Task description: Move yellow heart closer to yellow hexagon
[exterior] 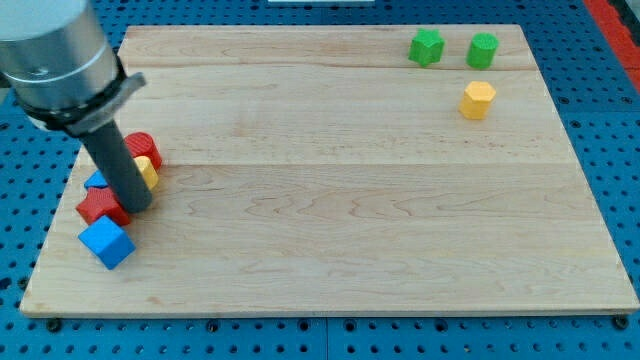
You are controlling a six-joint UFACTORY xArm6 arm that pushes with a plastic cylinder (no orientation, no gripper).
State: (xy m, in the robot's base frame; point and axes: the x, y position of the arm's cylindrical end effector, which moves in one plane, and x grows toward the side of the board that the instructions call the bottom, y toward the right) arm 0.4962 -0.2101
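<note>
The yellow hexagon (478, 99) lies near the view's top right on the wooden board (330, 200). A yellow block (148, 172), mostly hidden behind my rod, lies at the view's left; its shape cannot be made out, it may be the yellow heart. My tip (138, 207) rests on the board just below and touching or nearly touching this yellow block, amid a cluster of blocks. The yellow block and the hexagon are far apart, across the board's width.
Around my tip lie a red block (143, 148) above, a red star-like block (101, 206) to the left, a blue cube (106, 243) below, and a blue piece (97, 181) behind the rod. Two green blocks (427, 46) (482, 49) sit at the top right.
</note>
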